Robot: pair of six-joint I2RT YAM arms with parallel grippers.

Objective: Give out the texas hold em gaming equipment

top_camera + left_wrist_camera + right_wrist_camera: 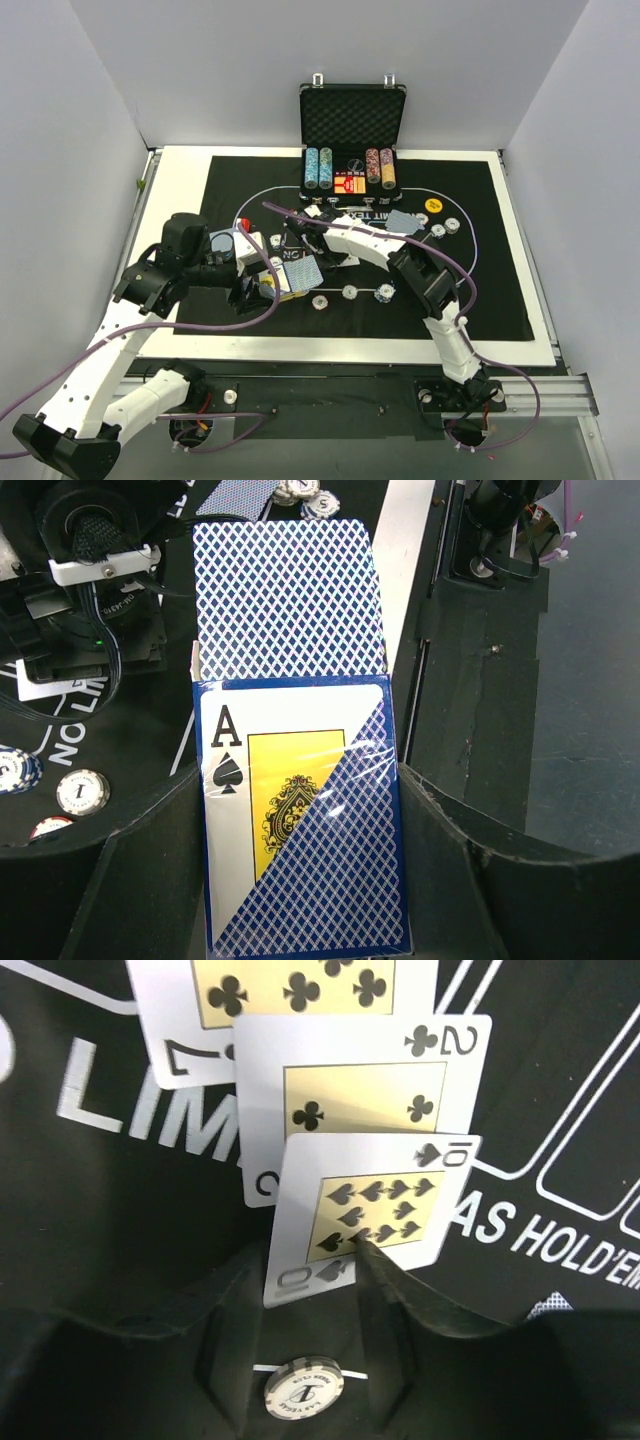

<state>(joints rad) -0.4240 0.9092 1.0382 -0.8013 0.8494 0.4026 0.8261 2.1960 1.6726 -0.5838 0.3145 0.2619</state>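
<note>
Where the top view is coarse, our wrist views show left gripper (300, 815) clamping deck (300, 870), right gripper (305, 1305) parted at ten (375, 1210).

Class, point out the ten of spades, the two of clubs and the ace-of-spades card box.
ten of spades (385, 1210): right wrist view, face centre.
two of clubs (365, 1095): right wrist view, yellow panel.
ace-of-spades card box (300, 815): left wrist view, front face.

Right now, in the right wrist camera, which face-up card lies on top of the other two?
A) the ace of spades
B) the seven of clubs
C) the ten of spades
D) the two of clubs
C: the ten of spades overlaps the two of clubs, which in turn covers part of the seven of clubs.
</note>
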